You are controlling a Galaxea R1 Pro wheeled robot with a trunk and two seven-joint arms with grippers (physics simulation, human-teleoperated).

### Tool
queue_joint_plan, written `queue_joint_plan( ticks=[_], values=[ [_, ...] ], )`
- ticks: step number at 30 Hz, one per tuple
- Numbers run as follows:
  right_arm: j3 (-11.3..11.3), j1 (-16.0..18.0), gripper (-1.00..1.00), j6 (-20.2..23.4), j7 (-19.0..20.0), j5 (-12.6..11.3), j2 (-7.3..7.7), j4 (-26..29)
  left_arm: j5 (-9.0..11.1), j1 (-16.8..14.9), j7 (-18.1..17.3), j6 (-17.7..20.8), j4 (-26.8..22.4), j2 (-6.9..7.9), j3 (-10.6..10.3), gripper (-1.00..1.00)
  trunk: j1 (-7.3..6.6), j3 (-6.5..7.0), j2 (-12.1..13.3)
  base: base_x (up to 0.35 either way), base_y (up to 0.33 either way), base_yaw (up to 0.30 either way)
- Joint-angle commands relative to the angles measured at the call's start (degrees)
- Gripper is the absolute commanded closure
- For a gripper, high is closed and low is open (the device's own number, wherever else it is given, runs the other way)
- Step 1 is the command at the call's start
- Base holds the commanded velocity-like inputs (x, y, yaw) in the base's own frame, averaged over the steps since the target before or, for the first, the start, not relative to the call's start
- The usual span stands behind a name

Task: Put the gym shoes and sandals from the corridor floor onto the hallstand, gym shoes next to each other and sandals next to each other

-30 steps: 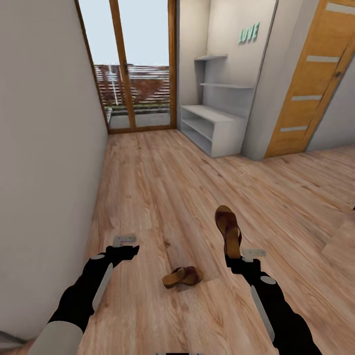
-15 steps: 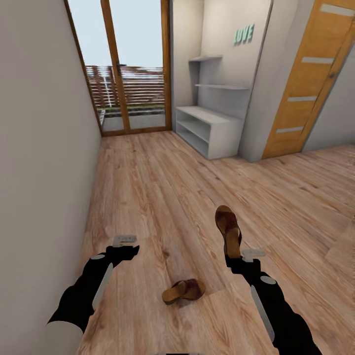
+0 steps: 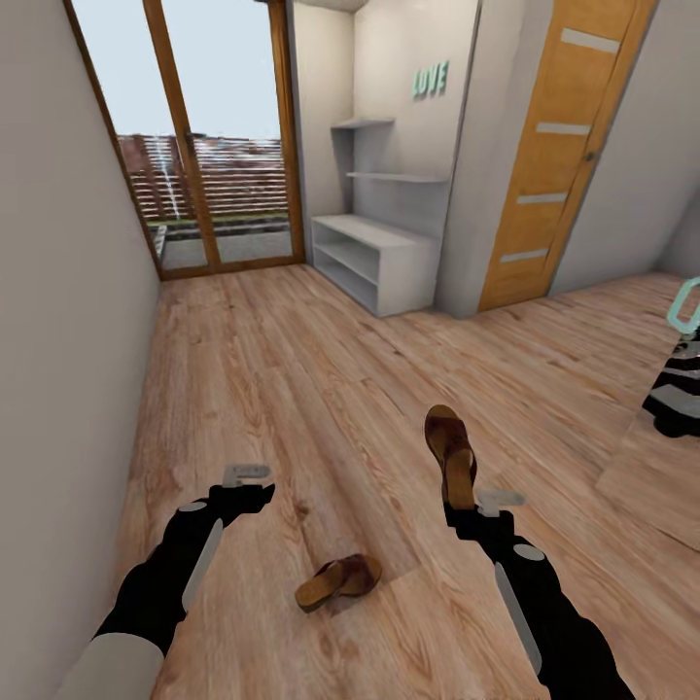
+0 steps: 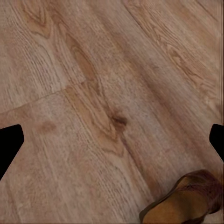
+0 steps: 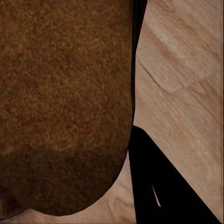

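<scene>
"LOVE" sign (image 3: 430, 80) (teal) on wall (image 3: 408, 39)

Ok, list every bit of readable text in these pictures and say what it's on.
"LOVE" in teal letters, on the grey wall above the hallstand shelves.
No other text is readable: the sandals, the orange door and the floor carry none that shows.

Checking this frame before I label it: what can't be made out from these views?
- Right gripper: the held sandal covers its fingers in the head view; the right wrist view shows mostly footbed.
- Sandal on the floor: cut off by the frame edge in the left wrist view.
- Striped thing at the head view's right edge: cut off, can't identify it.
- Shoe rack: compartment insides too small and angled to check.
</scene>
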State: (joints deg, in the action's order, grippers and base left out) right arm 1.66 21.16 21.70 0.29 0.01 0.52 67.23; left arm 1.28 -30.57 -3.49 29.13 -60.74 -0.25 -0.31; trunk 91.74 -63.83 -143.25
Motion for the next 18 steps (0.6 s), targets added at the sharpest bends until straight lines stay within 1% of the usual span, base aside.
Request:
queue_joint_plan(
  ticks=[1,7,12,18],
  values=[
    [0.0,0.0,1.0,0.4,-0.1,-0.2,0.0,0.1,0.1,0.0,-0.1,0.3,-0.1,-0.01,0.0,-1.0,-0.01,0.01,0.0,0.0,0.0,-0.233],
    [0.0,0.0,1.0,0.4,-0.1,-0.2,0.0,0.1,0.1,0.0,-0.1,0.3,-0.1,-0.01,0.0,-1.0,-0.01,0.37,0.0,0.002,0.005,-0.233],
    [0.0,0.0,1.0,0.4,-0.2,-0.2,0.0,0.1,0.1,0.0,-0.1,0.3,-0.1,-0.01,0.0,-1.0,-0.01,0.64,0.0,0.077,0.083,-0.214],
    [0.0,0.0,1.0,0.4,-0.2,-0.2,0.0,0.1,0.1,0.0,-0.1,0.3,-0.1,-0.01,0.0,-1.0,-0.01,0.73,0.0,0.193,0.192,-0.066]
  ],
)
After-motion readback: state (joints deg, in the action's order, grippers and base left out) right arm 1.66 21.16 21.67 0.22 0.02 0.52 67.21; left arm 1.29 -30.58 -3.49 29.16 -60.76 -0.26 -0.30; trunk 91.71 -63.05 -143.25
